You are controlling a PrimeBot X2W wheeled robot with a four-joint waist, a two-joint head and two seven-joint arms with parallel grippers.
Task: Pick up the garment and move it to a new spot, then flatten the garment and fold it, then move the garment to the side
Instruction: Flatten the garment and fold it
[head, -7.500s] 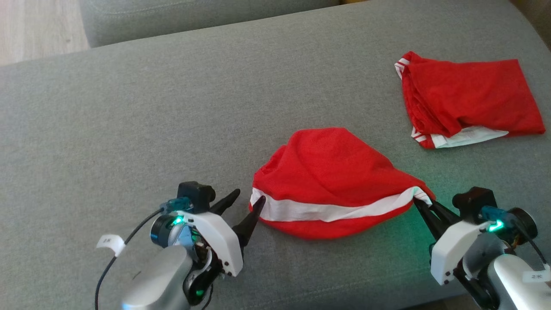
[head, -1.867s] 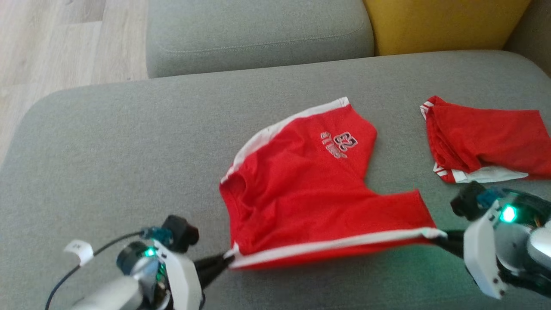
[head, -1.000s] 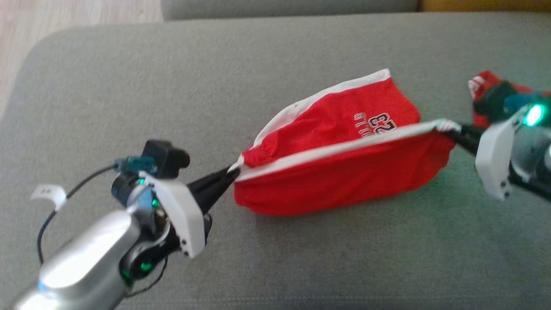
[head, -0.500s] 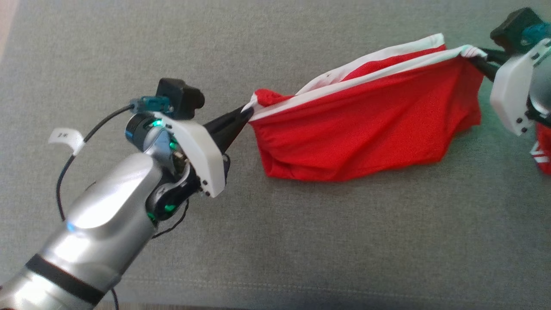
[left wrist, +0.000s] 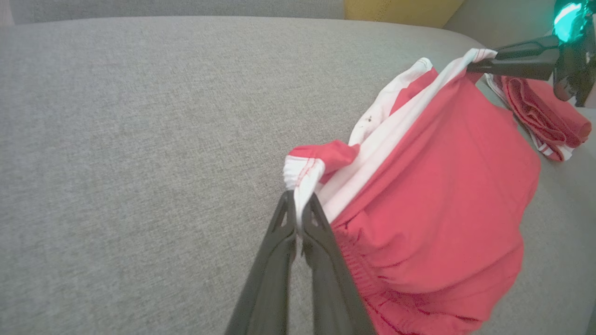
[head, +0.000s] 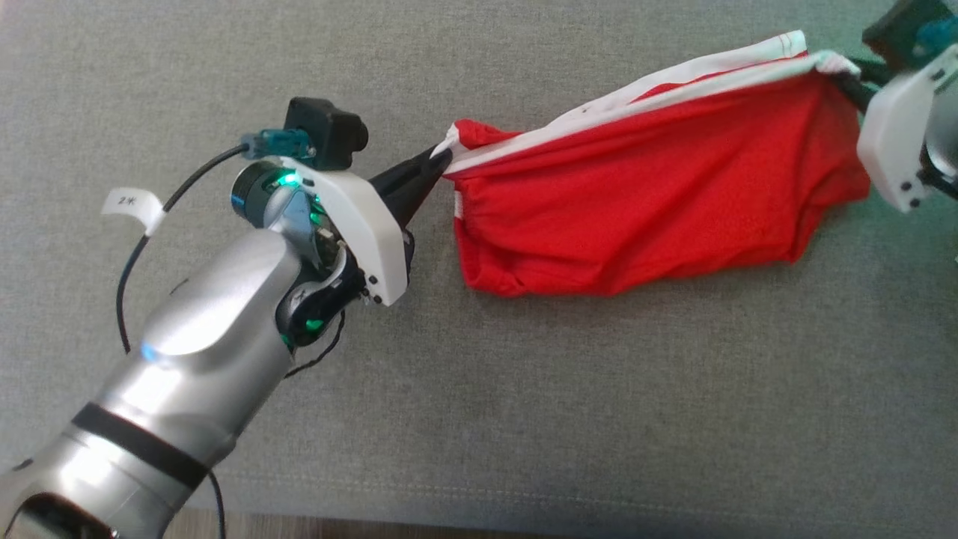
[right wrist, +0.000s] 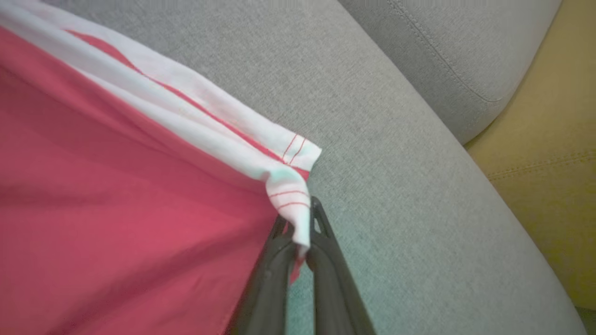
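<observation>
You'll see a silver left forearm [head: 202,352] ringed by a black band [head: 138,447], with green lights [head: 286,178] at the wrist. Your left hand [head: 441,159] has a white shell [head: 367,224] with dark screws and slim black fingers [head: 404,191]. Behind it sit a black camera [head: 325,133], a teal plug [head: 275,140] and a white-tagged black cable [head: 150,232]. The right hand [head: 844,72] has the same white shell.

Matt red cloth garment [head: 651,195] over a coarse-woven grey fabric cushion [head: 524,389].
</observation>
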